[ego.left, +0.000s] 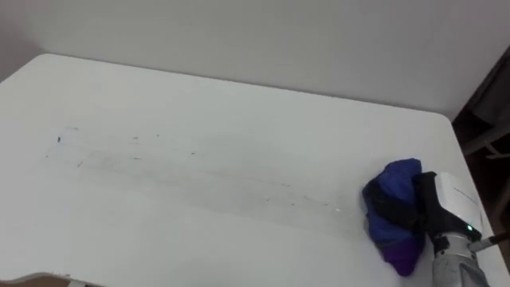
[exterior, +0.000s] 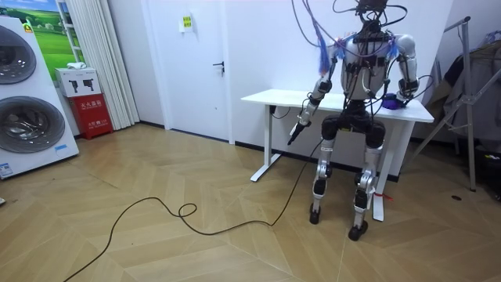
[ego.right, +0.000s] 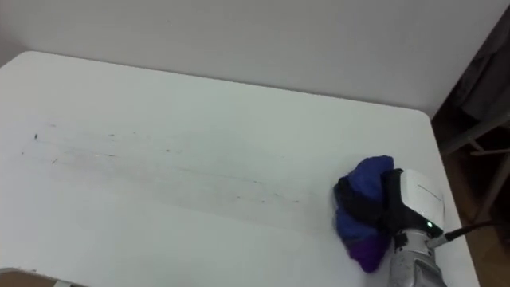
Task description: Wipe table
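- White worktop (ego.left: 239,104): faint grey streaks (ego.left: 191,171) run from 9 o'clock toward 4 o'clock.
- Blue-purple cloth (ego.left: 394,187): bunched on the worktop at 4 o'clock, near the right edge.
- Right hand (ego.left: 446,203): dark fingers (ego.left: 394,209) clenched round the cloth.
- Left hand (exterior: 297,131): hangs beside the worktop's front edge, fingers released and straight.
- Room: the robot stands facing the worktop on a wooden floor (exterior: 156,235); white door (exterior: 200,63) at 11 o'clock, washing machines (exterior: 23,117) and red cabinet (exterior: 92,110) at 9 o'clock.
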